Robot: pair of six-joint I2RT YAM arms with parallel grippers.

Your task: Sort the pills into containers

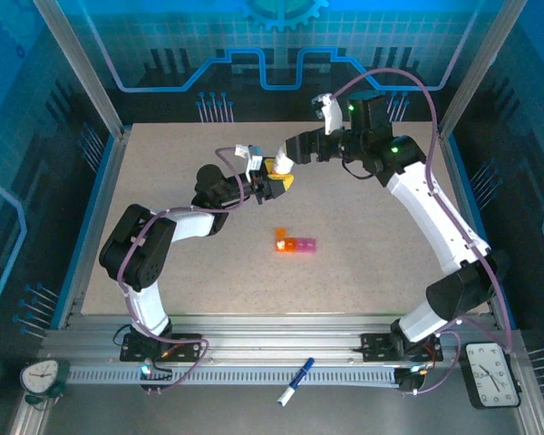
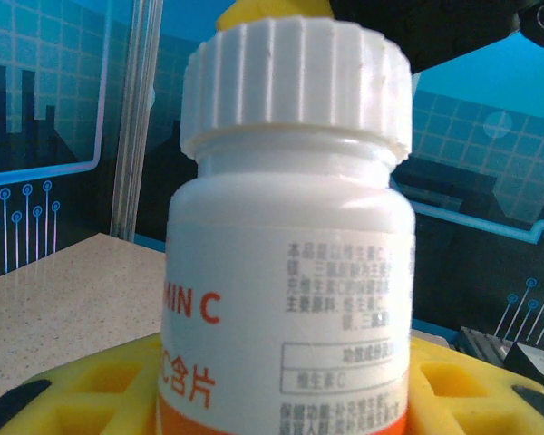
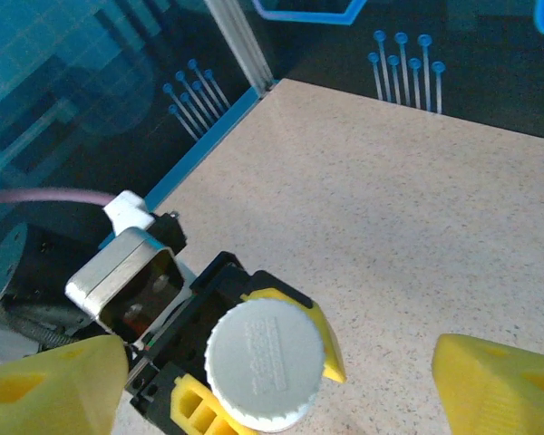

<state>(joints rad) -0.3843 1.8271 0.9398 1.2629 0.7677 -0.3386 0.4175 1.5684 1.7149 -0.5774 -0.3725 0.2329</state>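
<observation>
The left gripper [image 1: 276, 181] sits just above the middle of the top external view, clenched on a small vitamin C bottle [image 2: 290, 272]. In the left wrist view the bottle stands upright, with a ribbed white cap [image 2: 295, 82], a white body with printed text and an orange band at the bottom. Yellow finger pads [image 2: 82, 390] press against it at the lower left and lower right of the frame.

The right gripper [image 3: 276, 390] hangs directly over that cap. In the right wrist view its two yellow fingers [image 3: 45, 390] sit in the bottom corners of the frame, spread wide on either side of the cap and well clear of it, so this gripper is released and holds nothing. The cap is on the bottle.

The strip of pill containers [image 1: 295, 244] lies flat on the speckled table [image 1: 372, 272], a little below the centre of the top external view and apart from both grippers. Its orange cells are on the left and its pink cells on the right. Whether the lids are open or closed is too small to tell.

On the metal rail along the bottom of that view lie a blue-and-white pen [image 1: 295, 381], a small clock [image 1: 38, 376] at the lower left and a larger clock [image 1: 490, 372] at the lower right.
</observation>
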